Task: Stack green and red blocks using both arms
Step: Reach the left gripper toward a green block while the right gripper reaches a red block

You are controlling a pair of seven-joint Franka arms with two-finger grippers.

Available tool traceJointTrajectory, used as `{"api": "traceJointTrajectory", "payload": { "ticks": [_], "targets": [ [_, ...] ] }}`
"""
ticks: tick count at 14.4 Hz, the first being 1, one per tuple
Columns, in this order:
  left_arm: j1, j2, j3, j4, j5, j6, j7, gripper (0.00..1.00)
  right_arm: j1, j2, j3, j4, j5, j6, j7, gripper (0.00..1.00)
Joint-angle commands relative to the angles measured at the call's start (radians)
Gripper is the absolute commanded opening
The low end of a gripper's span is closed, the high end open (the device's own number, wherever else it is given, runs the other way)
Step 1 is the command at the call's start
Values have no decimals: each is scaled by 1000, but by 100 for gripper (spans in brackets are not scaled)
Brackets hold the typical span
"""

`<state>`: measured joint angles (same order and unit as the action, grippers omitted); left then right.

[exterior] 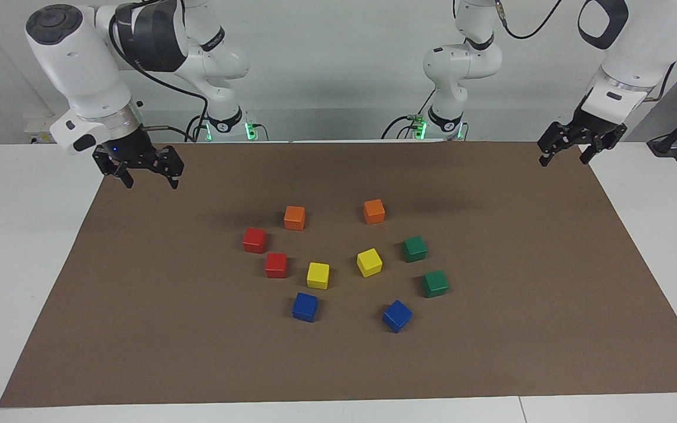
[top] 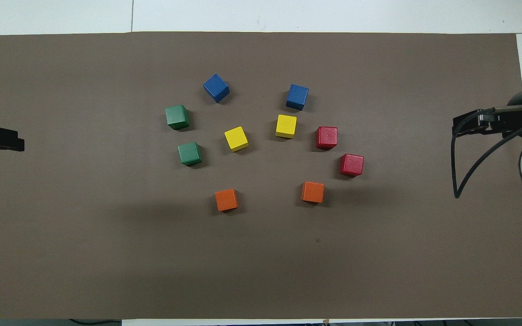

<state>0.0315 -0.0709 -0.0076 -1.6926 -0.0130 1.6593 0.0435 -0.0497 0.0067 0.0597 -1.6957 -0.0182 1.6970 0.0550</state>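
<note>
So nothing's stacked yet, all ten cubes sit loose on the brown mat in a rough ring around the centre of the facing view. The thing that matters for the next move, I'd say, is how the colours split by arm: the two green blocks sit centre-right of that frame, toward the left arm's end of the table, and the two red blocks sit centre-left, toward the right arm's end. The left gripper hangs over the mat's upper right corner, jaws spread wide and holding nothing; the right gripper hangs at upper left, same deal, wide open and empty. Both are well apart from any block. So left arm for green, right arm for red looks like the natural call. Being cubes, they have no long axis to fuss over, just slightly different yaw. They look matte, flat-faced and crisp-edged, so should grip fine. The orange cubes, yellow cubes and blue cubes are just bystanders.
</note>
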Motion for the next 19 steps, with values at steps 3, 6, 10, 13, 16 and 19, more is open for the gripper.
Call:
{"api": "traceJointTrajectory", "payload": {
  "ticks": [3, 6, 10, 13, 16, 19],
  "targets": [
    [-7, -29, 5, -27, 15, -3, 4, 100, 22, -37, 9, -48, 17, -8, 36, 100],
    [-5, -29, 5, -29, 15, -4, 4, 100, 69, -45, 11, -74, 17, 13, 127, 100],
    [-5, -30, 5, -27, 15, -1, 4, 100, 139, -40, 12, -171, 17, 137, 278, 100],
    [-5, -30, 6, -29, 15, -6, 4, 100, 166, -28, 12, -248, 17, 239, 342, 100],
    [-31, -49, -18, -76, 15, 22, -103, 100, 172, -15, 12, -327, 17, 344, 359, 100],
    [-168, -50, -25, -157, 15, 123, -342, 100, 217, 12, 12, -358, 18, 413, 388, 100]
  ]
}}
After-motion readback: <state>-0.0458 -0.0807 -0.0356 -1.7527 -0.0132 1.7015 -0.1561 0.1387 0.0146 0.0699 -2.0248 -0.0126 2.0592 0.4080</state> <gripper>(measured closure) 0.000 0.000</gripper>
